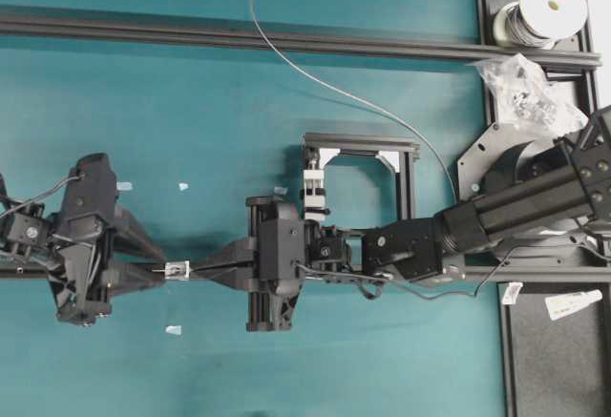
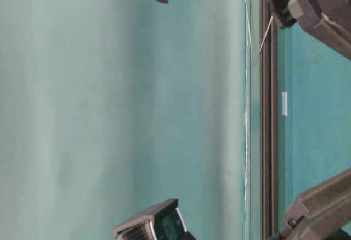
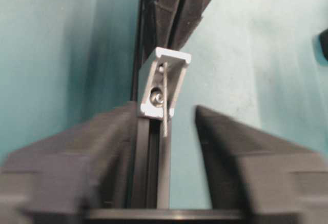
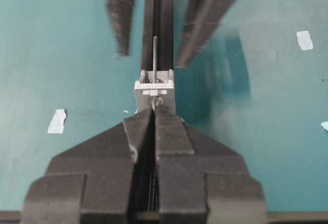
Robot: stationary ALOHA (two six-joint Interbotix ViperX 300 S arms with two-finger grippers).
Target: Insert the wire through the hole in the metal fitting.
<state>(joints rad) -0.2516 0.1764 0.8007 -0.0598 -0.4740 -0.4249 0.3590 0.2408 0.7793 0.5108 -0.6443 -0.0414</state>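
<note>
overhead: straight down, far | table-level: sideways, low | wrists: close, opposed, share metal fitting (image 3: 163, 85)

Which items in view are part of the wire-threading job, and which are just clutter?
In the job:
- metal fitting between the two grippers
- wire, poking through the fitting
- right gripper, shut on the wire
- left gripper, jaws apart either side of the fitting

Lying about:
- wire spool
- plastic bag of parts
- white paper scraps
- white clamp block
</note>
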